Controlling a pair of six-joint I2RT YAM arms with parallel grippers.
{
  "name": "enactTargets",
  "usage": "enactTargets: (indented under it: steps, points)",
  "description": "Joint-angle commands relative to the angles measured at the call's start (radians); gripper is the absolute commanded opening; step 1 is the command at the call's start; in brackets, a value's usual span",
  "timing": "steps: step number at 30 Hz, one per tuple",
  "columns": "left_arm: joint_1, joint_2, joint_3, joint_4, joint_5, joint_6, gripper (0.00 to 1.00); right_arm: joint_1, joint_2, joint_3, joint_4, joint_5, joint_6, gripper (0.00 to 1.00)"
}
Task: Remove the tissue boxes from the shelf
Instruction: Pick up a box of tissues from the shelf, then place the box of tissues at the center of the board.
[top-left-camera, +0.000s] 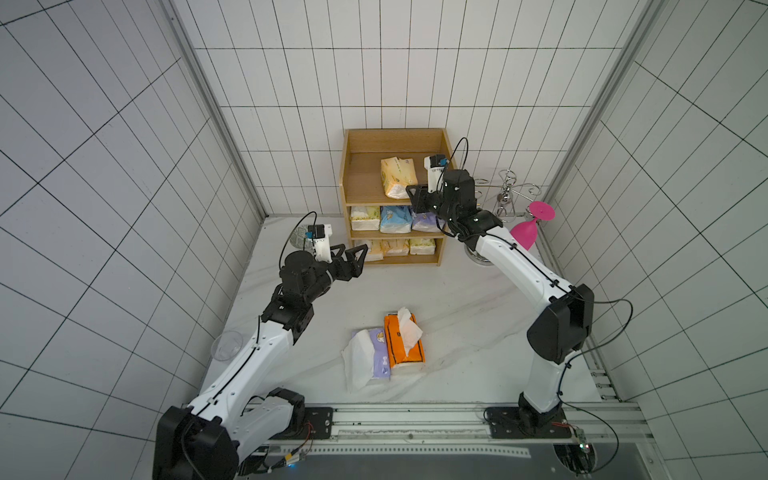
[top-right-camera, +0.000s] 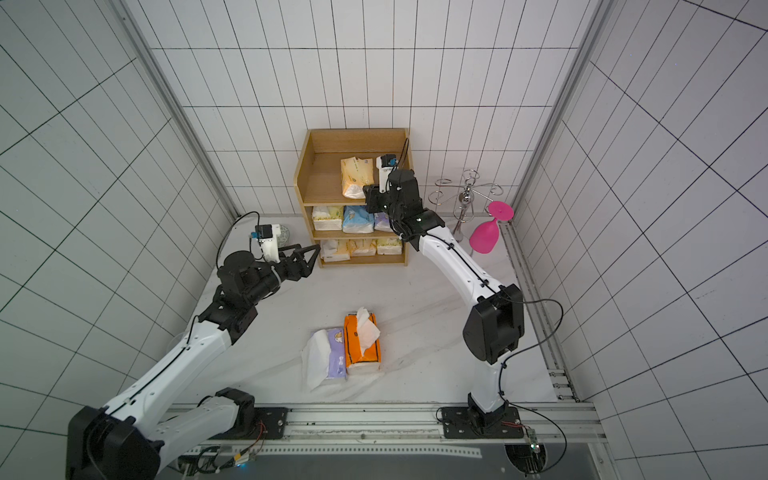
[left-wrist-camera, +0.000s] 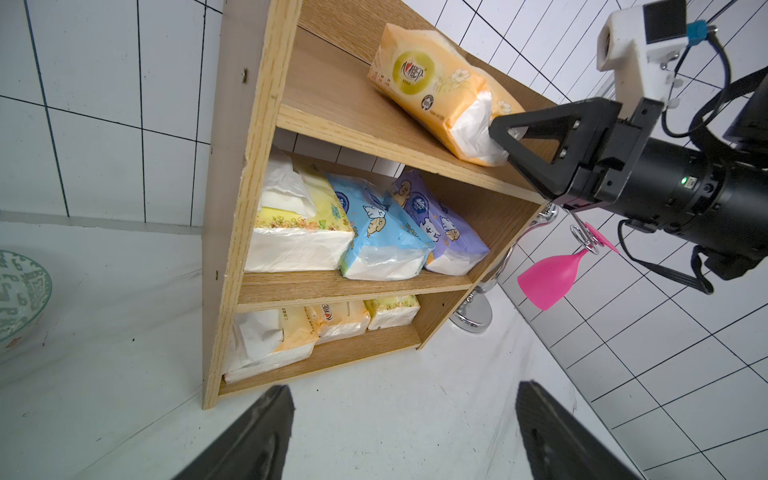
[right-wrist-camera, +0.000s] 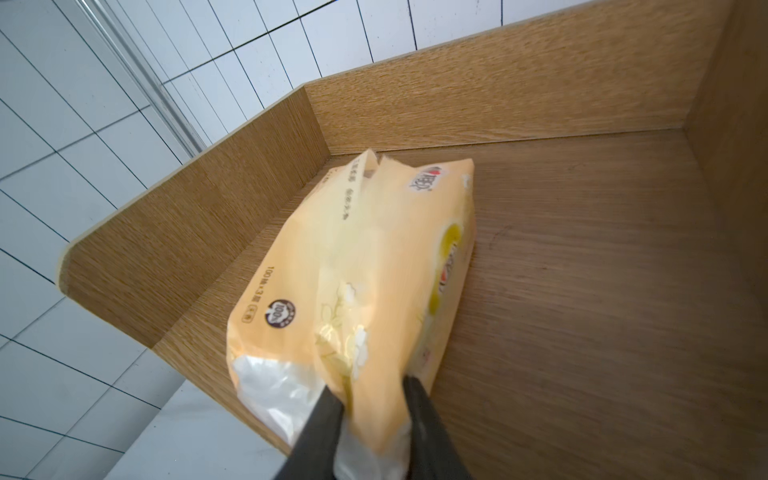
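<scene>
Right wrist view, right gripper (right-wrist-camera: 369, 386) clamped on pack (right-wrist-camera: 353, 257) at shelf (right-wrist-camera: 582, 270) front edge, left gripper (left-wrist-camera: 405, 390) apart over open table (top-left-camera: 457, 316).

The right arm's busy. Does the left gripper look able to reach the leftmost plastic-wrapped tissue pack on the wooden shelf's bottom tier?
Probably yes: the left gripper hovers open in front of the leftmost bottom-tier tissue pack, with nothing between them.

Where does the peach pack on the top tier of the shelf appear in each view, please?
Top view: peach pack on the shelf's top tier, right of centre.
Top view: same tier, left of centre.
Left wrist: lying on the top tier.
Right wrist: close up, beside a side panel.
Shared landmark: the right gripper, pinching the pack's white end.
</scene>
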Motion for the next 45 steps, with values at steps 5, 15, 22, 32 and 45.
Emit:
enactTargets:
  steps: [5,15,22,32,45]
  points:
    - [-0.01,-0.074,-0.006,-0.061,-0.043,-0.022,0.88,0.006,-0.144,-0.081,0.013,-0.024,-0.032,0.0]
    - [-0.011,-0.33,-0.106,-0.239,-0.147,-0.111,0.88,0.098,-0.596,-0.569,-0.057,0.09,-0.058,0.0]
    - [-0.016,-0.488,-0.184,-0.341,-0.133,-0.217,0.88,0.151,-0.965,-0.968,-0.179,0.172,0.044,0.0]
    - [-0.046,-0.563,-0.288,-0.41,-0.109,-0.301,0.87,0.195,-1.282,-1.33,-0.286,0.195,0.224,0.0]
    - [-0.096,-0.517,-0.281,-0.443,-0.169,-0.259,0.87,0.287,-1.286,-1.472,-0.349,0.244,0.41,0.66]
